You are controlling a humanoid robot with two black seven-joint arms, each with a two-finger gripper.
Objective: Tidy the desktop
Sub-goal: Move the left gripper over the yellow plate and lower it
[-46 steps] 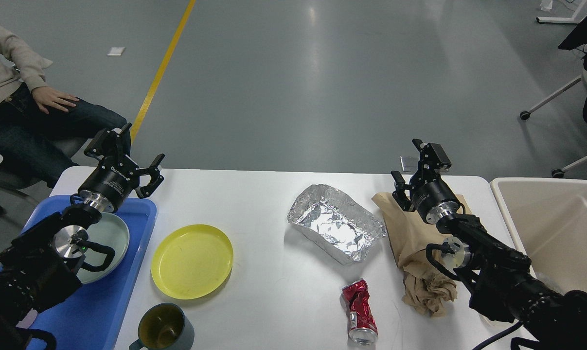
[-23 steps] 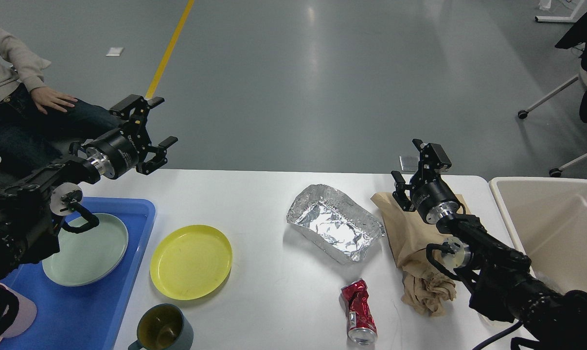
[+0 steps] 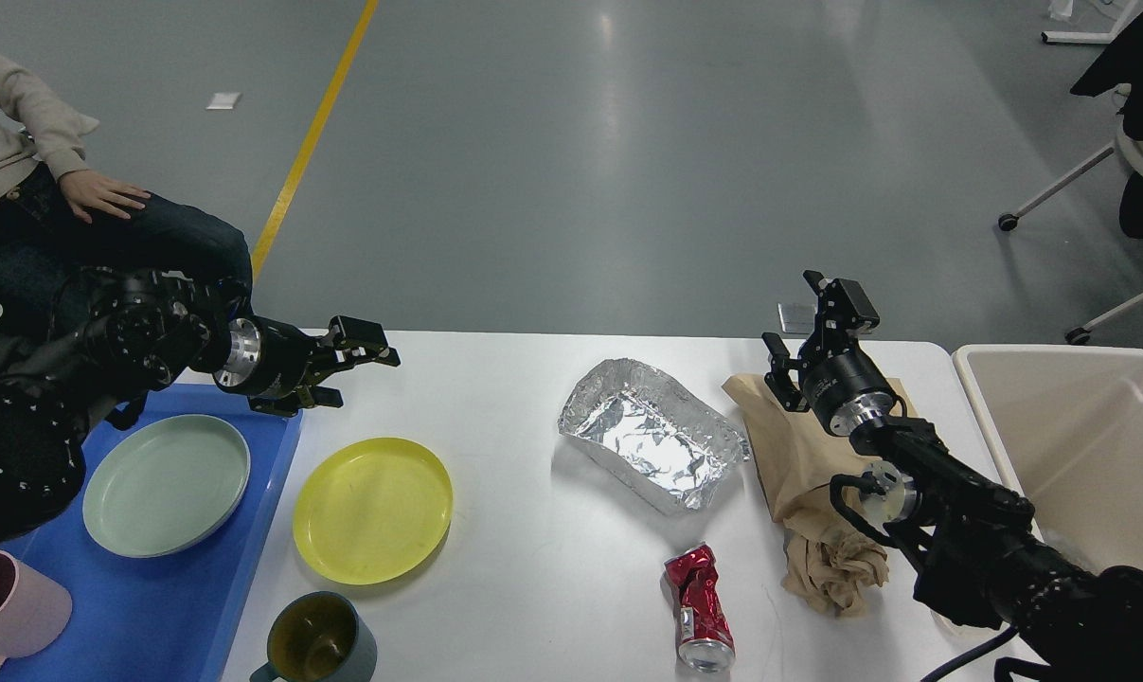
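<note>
We judge that the next thing to clear from the desktop (image 3: 533, 587) is the yellow plate (image 3: 372, 509), which lies just beside the blue tray (image 3: 173, 606), so we should bring our left gripper (image 3: 353, 369) down over its near rim and take it by the edge, lifting flat. This gripper hovers above the desktop with its fingers apart and empty. Our right gripper (image 3: 812, 317) is also spread and holds nothing, above the brown paper (image 3: 798, 464).
</note>
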